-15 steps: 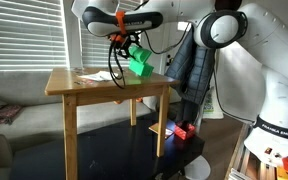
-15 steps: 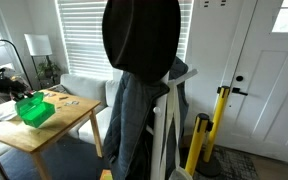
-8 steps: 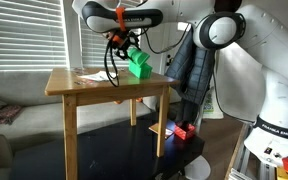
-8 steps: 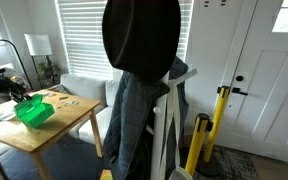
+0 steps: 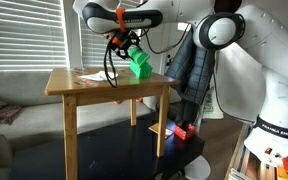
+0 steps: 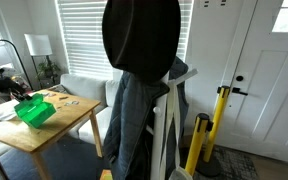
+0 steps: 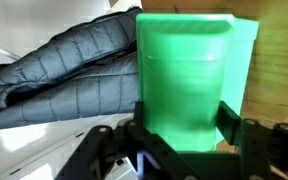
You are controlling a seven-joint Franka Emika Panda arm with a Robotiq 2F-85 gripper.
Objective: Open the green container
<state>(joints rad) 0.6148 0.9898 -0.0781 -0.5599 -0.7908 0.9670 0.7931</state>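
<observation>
Shifted slightly with the gripper (image 5: 125,46) since 1 s ago: green container (image 5: 139,65). No visible change from 0.5 s ago.

Exterior views, left to right:
- Closed slatted blinds (image 5: 24,40) behind.
- One wooden table (image 5: 104,88): pale wood, flat square top, straight legs.
- White papers (image 5: 84,75) lie flat on the top; count not readable.
- One arm (image 5: 174,15), white glossy shells. It runs level from the base at right across the top of the frame. The wrist bends down over the table, with an orange band near the wrist.
- Black cable (image 5: 111,62) loops down from the wrist.
- One container: bright green, boxy, plain smooth faces, tilted. It is over the right half of the table, just under the gripper. I cannot tell whether a lower corner touches the wood.
- Dark quilted jacket (image 5: 191,60) hangs on a stand just right of the table.
- Large white robot base (image 5: 269,95).

Wrist view, left to right:
- The jacket's stitched quilting.
- The green container fills the centre, with rounded panel edges and a matte plastic look.
- Wood grain at right.
- Two black fingers (image 7: 231,122), one on each side of the container's lower part, pinch it between them.
</observation>
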